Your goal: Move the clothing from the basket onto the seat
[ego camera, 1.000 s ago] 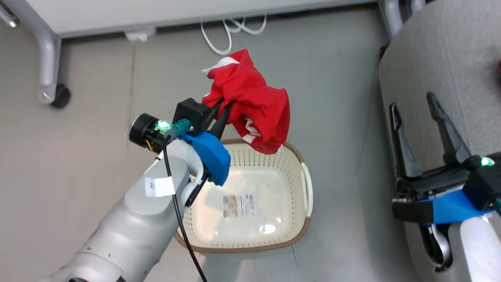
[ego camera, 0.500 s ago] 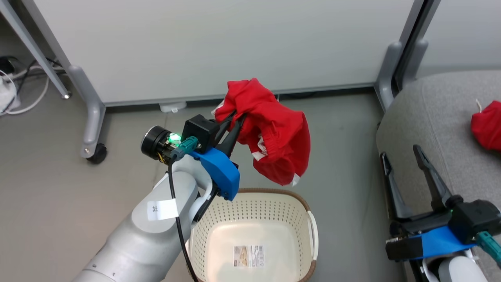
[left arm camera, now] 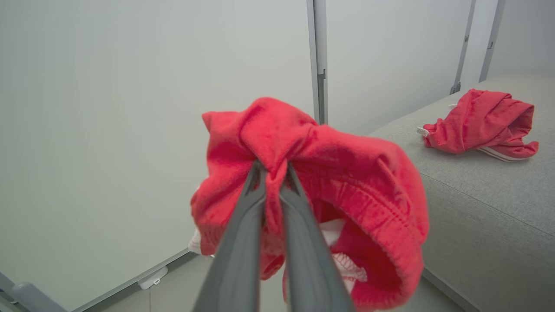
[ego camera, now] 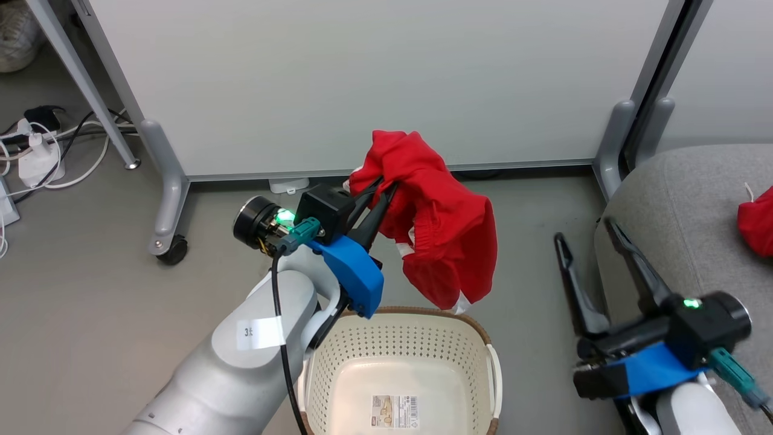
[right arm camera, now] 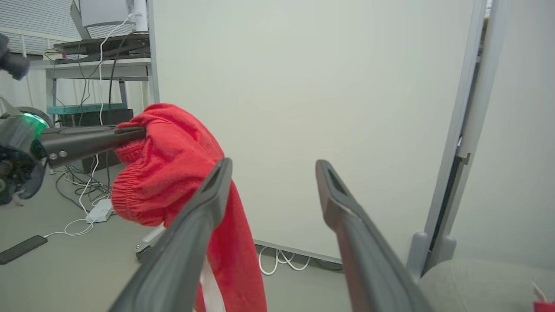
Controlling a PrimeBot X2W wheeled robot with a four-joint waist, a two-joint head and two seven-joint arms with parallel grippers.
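Carry stage, judged the second of two. Left gripper [ego camera: 386, 190]: pinched almost closed on a bunched fold of garment [ego camera: 447, 241], cloth squeezed between the fingers. Holds it aloft above and just beyond far rim of basket [ego camera: 392, 311], hem about level with that rim in head view. Visible part of basket floor: label [ego camera: 394, 411] only. Right gripper [ego camera: 584, 231]: spread wide, grasping nothing, hovers right of basket beside edge of seat [ego camera: 676, 199]. Seat stands right of basket, well apart from held garment. Other garment [ego camera: 758, 220] already lying on it, far right of basket.

Next move, as judged: calls for right gripper to move in and close on the garment above the basket, while left gripper lets go. Needs a clear path for right gripper to the held cloth.

Against half a second ago: whole scene slid down head view, more partition [ego camera: 362, 78] and floor cables [ego camera: 60, 145] in sight, less of basket. Camera tilt, not movement of things. Left gripper and garment placed much as before relative to basket. Right gripper a little nearer basket, spread unchanged.
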